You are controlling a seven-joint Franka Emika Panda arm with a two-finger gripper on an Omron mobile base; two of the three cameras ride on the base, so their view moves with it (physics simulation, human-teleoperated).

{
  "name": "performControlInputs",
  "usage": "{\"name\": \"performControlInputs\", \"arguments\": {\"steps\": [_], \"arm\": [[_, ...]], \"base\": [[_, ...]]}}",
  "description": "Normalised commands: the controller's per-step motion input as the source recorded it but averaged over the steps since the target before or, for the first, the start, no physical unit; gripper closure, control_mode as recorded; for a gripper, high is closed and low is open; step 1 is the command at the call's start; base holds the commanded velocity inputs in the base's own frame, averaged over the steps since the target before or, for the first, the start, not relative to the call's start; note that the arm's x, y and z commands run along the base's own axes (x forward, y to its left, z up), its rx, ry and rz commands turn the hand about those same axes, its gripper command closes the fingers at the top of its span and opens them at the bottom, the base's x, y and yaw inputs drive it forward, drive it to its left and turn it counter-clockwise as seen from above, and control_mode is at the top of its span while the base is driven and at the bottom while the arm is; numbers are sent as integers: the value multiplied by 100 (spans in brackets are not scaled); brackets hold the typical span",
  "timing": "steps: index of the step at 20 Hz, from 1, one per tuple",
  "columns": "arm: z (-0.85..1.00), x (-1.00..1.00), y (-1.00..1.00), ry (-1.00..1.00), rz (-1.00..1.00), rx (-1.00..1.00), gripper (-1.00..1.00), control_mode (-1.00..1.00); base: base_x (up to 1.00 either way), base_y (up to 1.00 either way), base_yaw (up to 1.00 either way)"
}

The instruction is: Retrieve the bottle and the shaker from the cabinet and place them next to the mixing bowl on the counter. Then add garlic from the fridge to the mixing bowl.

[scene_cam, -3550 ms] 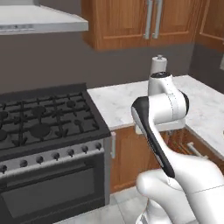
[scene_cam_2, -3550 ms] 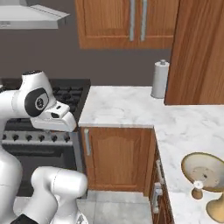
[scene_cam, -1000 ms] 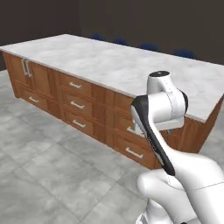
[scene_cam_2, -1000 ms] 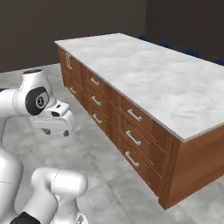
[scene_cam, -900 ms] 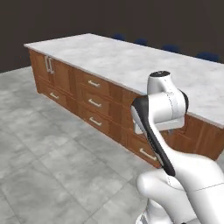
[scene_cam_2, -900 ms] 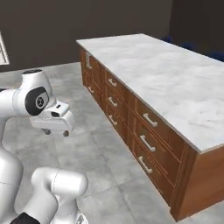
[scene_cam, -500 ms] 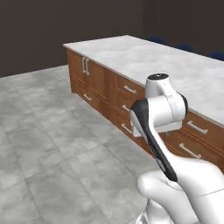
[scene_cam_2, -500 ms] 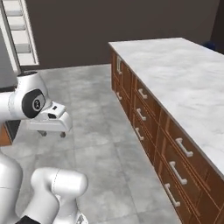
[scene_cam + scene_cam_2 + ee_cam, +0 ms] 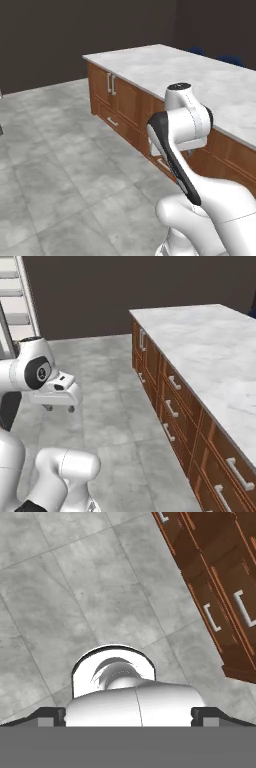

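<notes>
— Bottle and shaker: can their place be told?

— It cannot be told from what is seen; the same is to be said of the mixing bowl and the garlic. What is faced is a long island counter [image 9: 200,75] with a marble top, on which nothing of the task is set.

— And the gripper [image 9: 60,407]?

— It is held out low before the arm, above the grey tiled floor [image 9: 50,150]. Its jaws are spread as wide as they go, and nothing is gripped or touched by them.

— What step is judged to be in hand, then?

— A drive across the kitchen, most likely: the arm is folded close to the body and no task thing is within reach.

— How is that to be done well?

— The arm should be kept tucked as it is, so that the wooden drawers [image 9: 172,383] at the island's near corner are not clipped. The base should be kept well apart from that corner. The jaws may be left wide, so that no time is lost once a bottle is reached.

— Is anything useful seen at the edges?

— A pale shelved unit [image 9: 15,301] is cut off at the left of the right base view. It might be the fridge, but too little of it is shown for that to be settled.
</notes>
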Motion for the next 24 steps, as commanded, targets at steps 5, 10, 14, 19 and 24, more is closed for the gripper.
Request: {"name": "performControlInputs", "arguments": {"steps": [5,10,14,19,24], "arm": [[0,0,0,0,0,0,-100,100],[0,0,0,0,0,0,-100,100],[0,0,0,0,0,0,-100,100],[0,0,0,0,0,0,-100,100],[0,0,0,0,0,0,-100,100]], "base": [[100,0,38],[96,-29,61],[60,-53,62],[39,-77,42],[84,-33,51]]}}
